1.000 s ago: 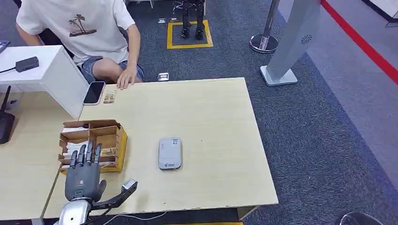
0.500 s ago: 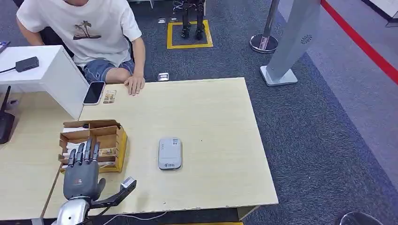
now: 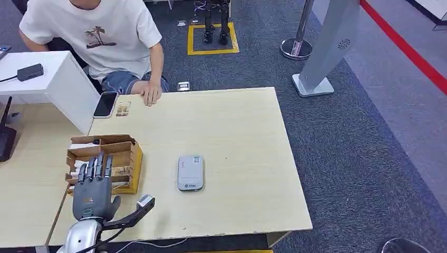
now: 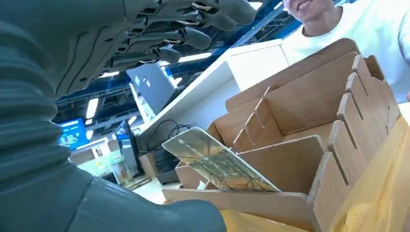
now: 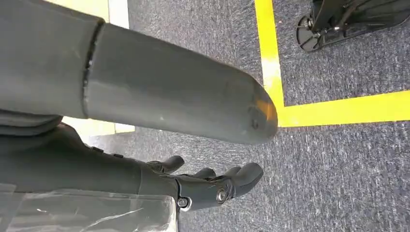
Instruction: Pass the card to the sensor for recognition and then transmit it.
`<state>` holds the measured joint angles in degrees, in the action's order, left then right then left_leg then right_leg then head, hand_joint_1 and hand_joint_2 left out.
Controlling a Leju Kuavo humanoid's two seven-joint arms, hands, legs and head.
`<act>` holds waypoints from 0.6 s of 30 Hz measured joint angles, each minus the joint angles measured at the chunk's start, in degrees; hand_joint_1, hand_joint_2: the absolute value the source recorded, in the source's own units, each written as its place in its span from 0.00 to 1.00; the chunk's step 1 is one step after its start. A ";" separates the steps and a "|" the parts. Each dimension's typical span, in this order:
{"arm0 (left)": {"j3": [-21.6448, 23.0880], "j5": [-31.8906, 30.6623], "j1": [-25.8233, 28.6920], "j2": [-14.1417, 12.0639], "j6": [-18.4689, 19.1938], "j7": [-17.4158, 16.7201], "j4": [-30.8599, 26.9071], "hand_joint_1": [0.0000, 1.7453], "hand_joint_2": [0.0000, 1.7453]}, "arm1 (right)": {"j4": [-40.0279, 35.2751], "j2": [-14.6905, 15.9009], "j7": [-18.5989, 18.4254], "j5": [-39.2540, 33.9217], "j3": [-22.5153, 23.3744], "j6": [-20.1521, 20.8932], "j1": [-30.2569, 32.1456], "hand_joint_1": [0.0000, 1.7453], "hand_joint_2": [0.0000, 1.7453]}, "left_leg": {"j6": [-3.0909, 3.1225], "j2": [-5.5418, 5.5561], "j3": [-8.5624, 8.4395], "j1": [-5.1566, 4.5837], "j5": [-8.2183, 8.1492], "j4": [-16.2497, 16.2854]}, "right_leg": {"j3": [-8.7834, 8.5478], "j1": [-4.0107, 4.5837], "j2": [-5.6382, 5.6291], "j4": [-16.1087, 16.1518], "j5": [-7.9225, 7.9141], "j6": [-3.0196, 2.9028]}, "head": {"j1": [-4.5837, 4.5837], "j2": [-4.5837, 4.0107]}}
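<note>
Looks like an office or exhibition-hall demo space, going by what's laid out around the light wooden table (image 3: 237, 132). Dark grey carpet (image 3: 342, 147) is spread beneath it, marked with a yellow taped square (image 3: 212, 38) beyond the table's far edge and a red line (image 3: 406, 50) off to the far right. A queue-barrier post (image 3: 298, 39) and a slanted grey kiosk stand (image 3: 327, 47) are placed just past the table's far right corner. A white counter (image 3: 47, 79) is set against its left side, and ceiling strip lights (image 4: 193, 57) and a blue screen (image 4: 72, 133) can be seen beyond that.
</note>
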<state>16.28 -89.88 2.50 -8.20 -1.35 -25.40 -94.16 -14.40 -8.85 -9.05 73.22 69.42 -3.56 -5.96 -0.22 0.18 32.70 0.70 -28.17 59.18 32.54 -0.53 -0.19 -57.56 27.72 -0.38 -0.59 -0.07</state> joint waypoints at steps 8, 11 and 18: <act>-0.22 0.00 -0.72 0.64 -0.55 0.81 1.11 0.00 1.00 | 0.00 0.00 -0.04 0.00 0.00 0.07 0.00 0.00 0.00 | 0.00 0.00 0.00 0.00 0.00 0.00 | 0.00 0.00 0.00 0.00 0.00 0.00 | -0.02 0.00; -0.24 0.00 -0.76 0.83 -0.68 0.81 1.36 0.00 1.00 | 0.00 0.00 -0.04 0.00 0.00 0.07 -0.01 0.00 0.00 | 0.00 0.00 0.00 0.00 0.00 0.00 | 0.00 0.00 0.00 0.00 0.00 0.00 | 0.00 0.00; -1.14 0.00 -0.58 0.94 -0.55 0.40 1.57 0.00 1.00 | 0.00 0.00 -0.04 -0.07 0.00 -0.02 0.00 0.00 0.00 | 0.00 0.00 0.01 0.00 0.00 0.00 | 0.00 0.00 0.00 0.00 0.00 0.00 | 0.00 0.00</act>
<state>15.15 -89.88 1.92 -7.26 -1.90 -25.01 -92.59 -14.40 -8.85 -9.09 73.16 69.42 -3.58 -5.97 -0.22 0.19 32.71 0.70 -28.17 59.18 32.54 -0.53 -0.19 -57.56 27.72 -0.38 -0.59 -0.07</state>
